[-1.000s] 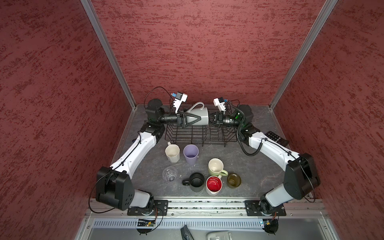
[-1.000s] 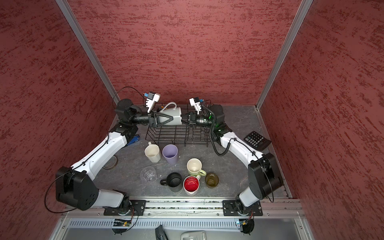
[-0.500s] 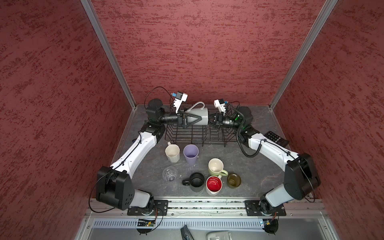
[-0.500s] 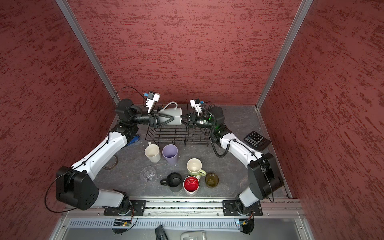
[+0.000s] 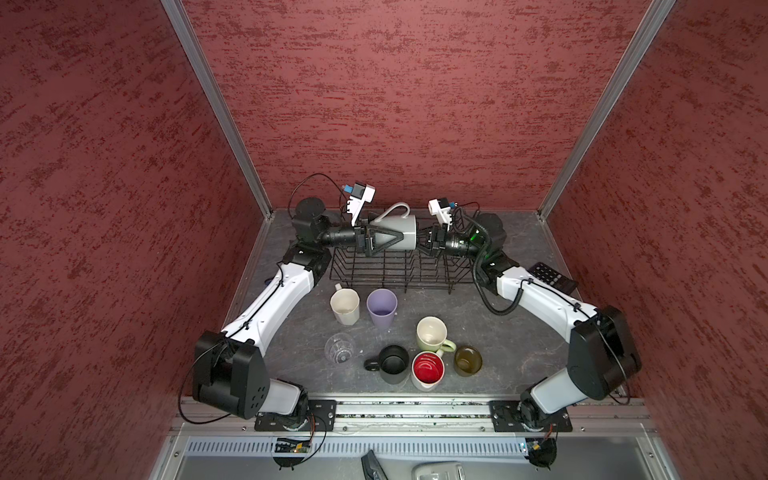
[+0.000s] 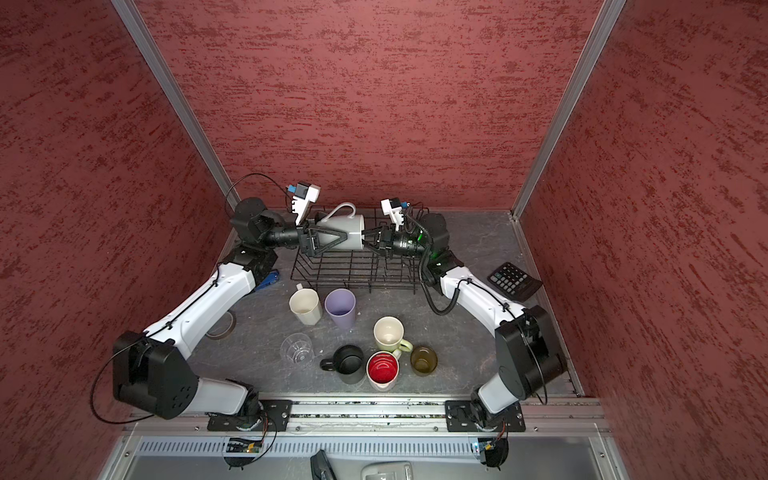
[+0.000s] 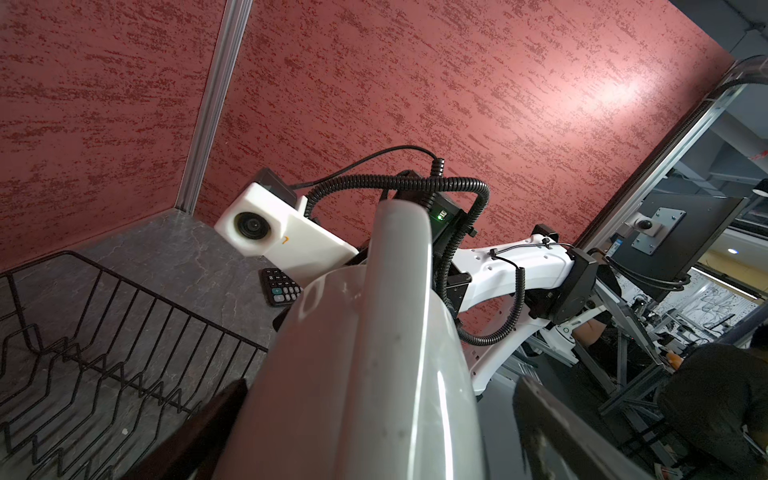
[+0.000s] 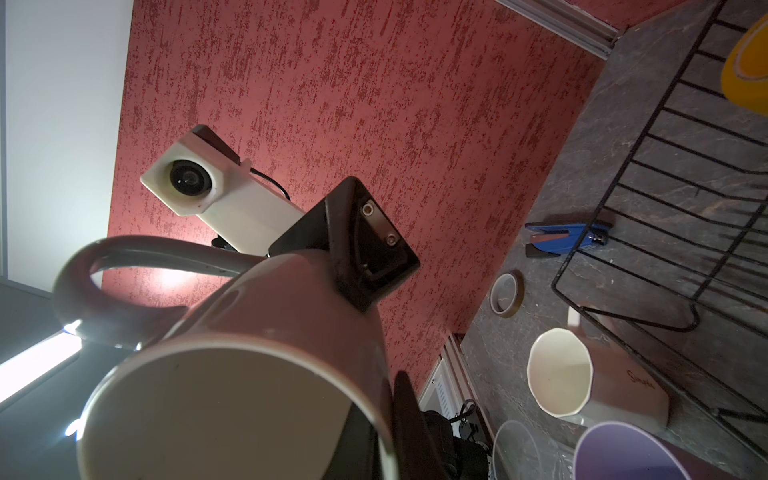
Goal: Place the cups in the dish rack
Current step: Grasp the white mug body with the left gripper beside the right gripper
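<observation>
Handing over grey mug (image 5: 395,223), sideways above far side of dish rack (image 5: 390,286) | left end effector (image 5: 402,233) jaws apart, straddling its base | right end effector (image 5: 420,243) clamped on rim, likely taking the weight for racking

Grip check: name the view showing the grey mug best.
A top view: grey mug nearly whole, on its side above the dish rack. Wrist views crop it: left mostly body and handle, right mostly mouth.

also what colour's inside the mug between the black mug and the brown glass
Red, white outside; the mug shows best in a top view.
</observation>
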`<control>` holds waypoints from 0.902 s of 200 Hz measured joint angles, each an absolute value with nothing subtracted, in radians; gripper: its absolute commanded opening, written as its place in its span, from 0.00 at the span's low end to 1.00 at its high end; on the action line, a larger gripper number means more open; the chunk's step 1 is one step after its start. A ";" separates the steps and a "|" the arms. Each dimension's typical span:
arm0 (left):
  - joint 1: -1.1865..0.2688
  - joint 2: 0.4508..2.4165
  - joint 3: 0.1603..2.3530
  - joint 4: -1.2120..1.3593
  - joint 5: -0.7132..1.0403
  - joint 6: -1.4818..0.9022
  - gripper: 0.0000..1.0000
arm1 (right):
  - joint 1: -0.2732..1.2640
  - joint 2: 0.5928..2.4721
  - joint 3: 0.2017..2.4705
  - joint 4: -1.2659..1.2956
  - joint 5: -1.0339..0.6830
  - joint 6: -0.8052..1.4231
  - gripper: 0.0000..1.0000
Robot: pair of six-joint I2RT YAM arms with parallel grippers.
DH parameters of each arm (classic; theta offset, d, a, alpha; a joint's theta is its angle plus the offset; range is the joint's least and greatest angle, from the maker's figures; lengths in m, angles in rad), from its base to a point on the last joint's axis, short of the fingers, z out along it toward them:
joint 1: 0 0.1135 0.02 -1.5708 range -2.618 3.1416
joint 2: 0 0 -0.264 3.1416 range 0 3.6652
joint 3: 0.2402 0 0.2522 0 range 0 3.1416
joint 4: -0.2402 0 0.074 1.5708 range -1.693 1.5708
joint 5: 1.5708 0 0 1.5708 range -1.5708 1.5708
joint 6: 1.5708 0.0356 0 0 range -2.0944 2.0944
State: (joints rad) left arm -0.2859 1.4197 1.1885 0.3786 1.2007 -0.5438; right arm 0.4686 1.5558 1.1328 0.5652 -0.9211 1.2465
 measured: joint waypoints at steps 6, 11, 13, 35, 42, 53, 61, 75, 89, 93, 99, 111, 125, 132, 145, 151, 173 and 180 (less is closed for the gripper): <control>-0.286 1.420 1.188 0.381 1.201 -0.543 0.99 | 0.469 1.556 1.133 0.566 -0.921 1.247 0.00; -0.286 1.420 1.188 0.382 1.201 -0.543 0.99 | 0.469 1.556 1.133 0.566 -0.920 1.248 0.00; -0.286 1.421 1.188 0.382 1.201 -0.543 0.99 | 0.469 1.556 1.133 0.566 -0.920 1.249 0.00; -0.286 1.422 1.189 0.386 1.203 -0.542 0.99 | 0.469 1.556 1.133 0.567 -0.920 1.250 0.00; -0.286 1.423 1.188 0.389 1.203 -0.542 0.99 | 0.469 1.556 1.133 0.567 -0.920 1.250 0.00; -0.286 1.427 1.189 0.394 1.205 -0.542 0.99 | 0.469 1.556 1.133 0.567 -0.920 1.250 0.00; -0.286 1.430 1.189 0.400 1.207 -0.542 0.99 | 0.469 1.556 1.133 0.567 -0.919 1.251 0.00; -0.286 1.438 1.188 0.409 1.211 -0.541 0.98 | 0.469 1.556 1.133 0.566 -0.918 1.254 0.00; -0.286 1.442 1.189 0.413 1.214 -0.541 0.97 | 0.469 1.556 1.133 0.564 -0.917 1.258 0.00; -0.286 1.443 1.188 0.415 1.214 -0.541 0.97 | 0.469 1.556 1.133 0.564 -0.917 1.260 0.00; -0.286 1.446 1.189 0.420 1.216 -0.541 0.97 | 0.469 1.556 1.133 0.565 -0.916 1.262 0.00; -0.286 1.451 1.188 0.425 1.222 -0.541 0.96 | 0.469 1.556 1.133 0.565 -0.916 1.269 0.00; -0.287 1.457 1.188 0.428 1.226 -0.541 0.93 | 0.469 1.556 1.133 0.565 -0.915 1.275 0.00; -0.287 1.460 1.188 0.429 1.229 -0.541 0.91 | 0.469 1.556 1.133 0.565 -0.915 1.277 0.00; -0.287 1.464 1.189 0.432 1.230 -0.542 0.88 | 0.469 1.556 1.133 0.567 -0.915 1.280 0.00; -0.287 1.467 1.189 0.436 1.232 -0.542 0.87 | 0.469 1.556 1.133 0.569 -0.915 1.282 0.00; -0.287 1.472 1.189 0.440 1.233 -0.541 0.77 | 0.468 1.556 1.133 0.572 -0.915 1.286 0.00; -0.287 1.472 1.189 0.442 1.232 -0.542 0.71 | 0.468 1.556 1.132 0.574 -0.915 1.288 0.00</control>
State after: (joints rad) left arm -0.2871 1.4719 1.1889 0.4423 1.2324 -0.5423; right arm 0.4683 1.5558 1.1316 0.5735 -0.9154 1.2884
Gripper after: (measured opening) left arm 0.799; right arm 0.094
